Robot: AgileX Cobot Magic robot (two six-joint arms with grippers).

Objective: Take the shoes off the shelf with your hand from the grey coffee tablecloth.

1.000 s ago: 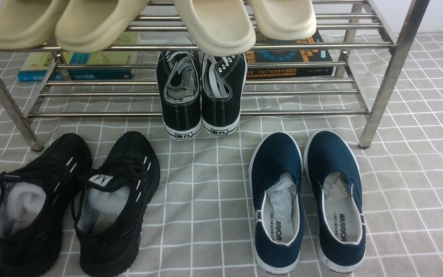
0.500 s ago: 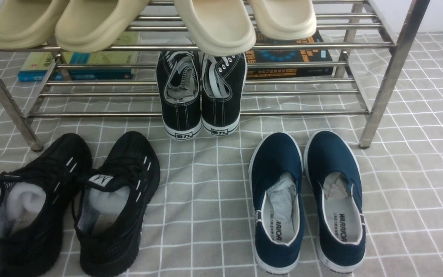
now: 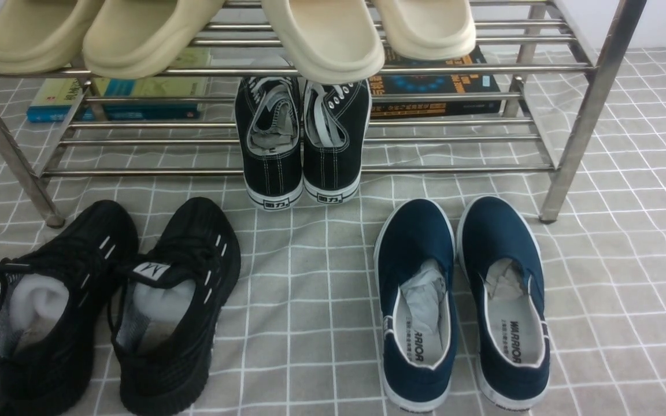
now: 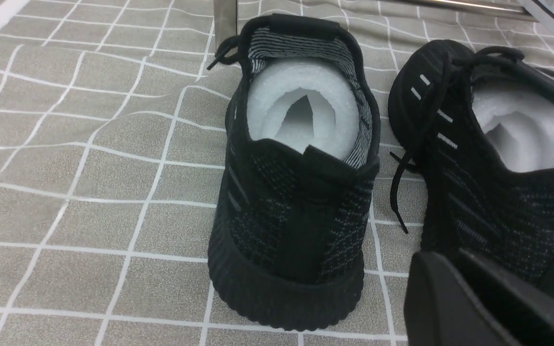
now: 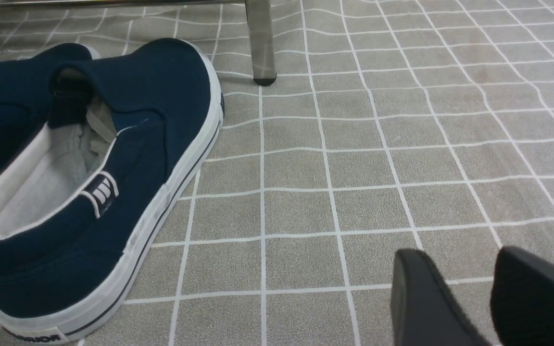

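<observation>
Grey tablecloth [image 3: 310,300] bears black shoes [image 3: 113,300] stuffed with white foam [image 4: 301,108].

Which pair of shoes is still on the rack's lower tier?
The black canvas sneakers with white-edged soles; the black mesh pair and navy slip-ons sit on the cloth.

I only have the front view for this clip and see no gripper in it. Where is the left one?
Observer: The left gripper sits close behind the heels of the black mesh shoes, which stand on the grey tablecloth. It holds nothing. I cannot tell whether it is open.
Operator: And the right one?
Observer: The right gripper is open, with a clear gap between its fingers. It is over bare tablecloth beside the navy slip-on, touching nothing.
</observation>
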